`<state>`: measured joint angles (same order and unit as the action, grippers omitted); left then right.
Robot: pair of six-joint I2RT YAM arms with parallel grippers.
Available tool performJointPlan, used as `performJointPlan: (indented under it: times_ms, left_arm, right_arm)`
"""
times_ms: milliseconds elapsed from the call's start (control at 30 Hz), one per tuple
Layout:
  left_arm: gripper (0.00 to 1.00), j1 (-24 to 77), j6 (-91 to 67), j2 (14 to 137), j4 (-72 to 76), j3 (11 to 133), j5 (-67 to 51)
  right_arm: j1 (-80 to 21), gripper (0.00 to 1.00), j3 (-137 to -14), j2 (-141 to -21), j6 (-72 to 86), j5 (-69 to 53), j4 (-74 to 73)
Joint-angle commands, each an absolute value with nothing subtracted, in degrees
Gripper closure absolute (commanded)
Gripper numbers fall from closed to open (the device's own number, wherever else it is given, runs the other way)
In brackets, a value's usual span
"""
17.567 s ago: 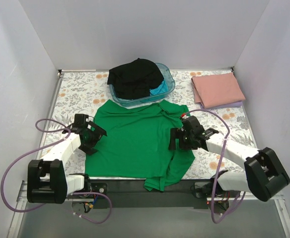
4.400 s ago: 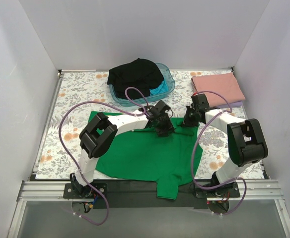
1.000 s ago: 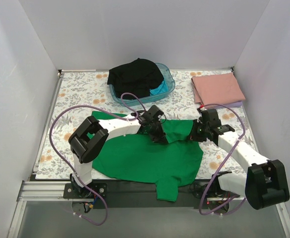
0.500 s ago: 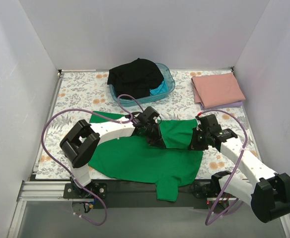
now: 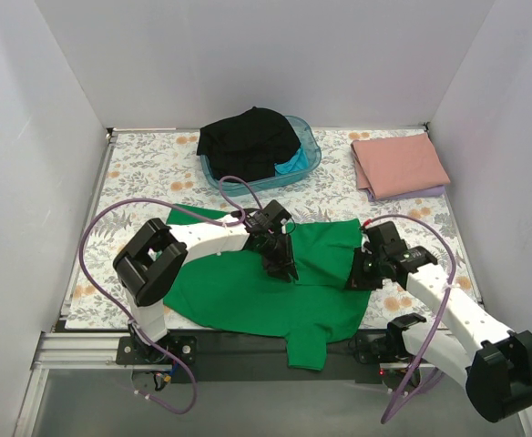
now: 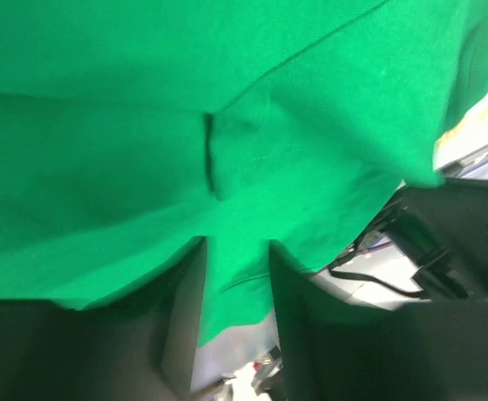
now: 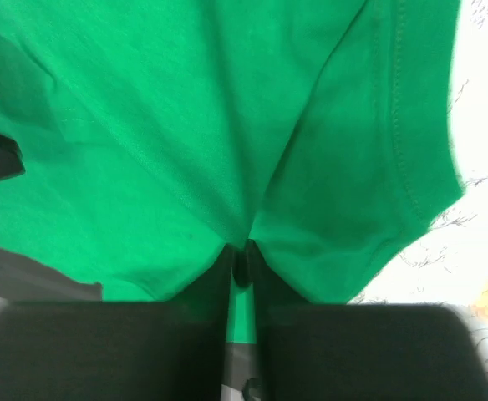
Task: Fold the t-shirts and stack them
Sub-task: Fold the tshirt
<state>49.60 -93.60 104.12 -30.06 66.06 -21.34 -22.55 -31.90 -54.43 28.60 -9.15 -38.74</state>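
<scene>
The green t-shirt (image 5: 239, 287) lies spread on the floral table cover (image 5: 138, 173), its far part folded toward the near edge. My left gripper (image 5: 282, 266) is low over the fold's middle. In the left wrist view its jaws (image 6: 237, 246) stand apart, and the green fabric (image 6: 227, 100) lies loose beyond them. My right gripper (image 5: 355, 278) is at the shirt's right edge. Its jaws (image 7: 241, 251) are nearly together, and creases in the green cloth (image 7: 185, 125) run into their tips.
At the back, a blue plastic tub (image 5: 312, 146) holds a black t-shirt (image 5: 248, 141) and a turquoise one (image 5: 293, 165). A folded pink t-shirt (image 5: 398, 164) rests on a lilac one (image 5: 430, 193) at the back right. White walls enclose three sides.
Both grippers have pulled the shirt's far edge toward the near side, laying it over the lower part. The left jaws have opened and let the fabric go.
</scene>
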Motion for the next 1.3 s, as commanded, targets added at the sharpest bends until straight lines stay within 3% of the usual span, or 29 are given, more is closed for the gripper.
performJointPlan:
  times_ms: [0,67,100,133,233,300,467,633,767,867,1133,1267]
  left_arm:
    - [0.62,49.4,-91.6,103.3,-33.0,66.1,-21.2]
    - [0.47,49.3,-91.1,102.6,-33.3,65.6,-21.4]
    - [0.41,49.3,-91.1,102.0,-33.5,65.3,-21.4]
    - [0.35,49.4,-90.6,101.5,-33.8,64.9,-21.4]
    - [0.3,49.4,-89.8,98.3,-35.1,64.7,-19.7]
    - [0.25,49.4,-89.3,95.8,-36.8,65.8,-15.8]
    - [0.18,45.5,-89.2,91.7,-41.9,68.3,-8.8]
    - [0.13,32.0,-88.1,87.7,-40.4,64.0,-4.7]
    - [0.12,22.4,-87.4,88.2,-37.9,60.5,-4.4]
    - [0.12,15.9,-87.1,89.6,-36.1,57.7,-4.8]
    - [0.09,9.4,-90.9,80.6,-37.9,50.2,-0.9]
    - [0.09,9.1,-92.1,77.3,-40.7,49.2,1.4]
  right_arm:
    - [-23.0,0.73,-29.4,-50.4,31.6,-11.9,-40.3]
    - [-23.0,0.49,-29.4,-48.3,32.1,-12.0,-40.4]
    - [-23.0,0.27,-29.9,-47.4,32.2,-12.0,-40.3]
    - [-22.9,0.21,-30.6,-46.1,32.1,-11.7,-40.3]
    - [-23.0,0.06,-35.4,-45.8,31.1,-8.4,-40.3]
    - [-23.0,0.02,-39.2,-48.3,29.4,-5.7,-40.3]
    - [-22.9,0.04,-45.3,-58.0,27.9,-3.4,-39.6]
    - [-23.8,0.15,-43.6,-58.6,25.3,-14.1,-33.1]
    - [-41.5,0.06,-46.0,-57.7,24.1,-5.9,-31.1]
    - [-47.0,0.06,-46.9,-64.1,25.8,-3.1,-30.8]
    - [-53.3,0.2,-53.8,-83.0,27.0,8.4,-30.8]
    - [-53.3,0.35,-55.4,-87.7,27.5,10.8,-30.3]
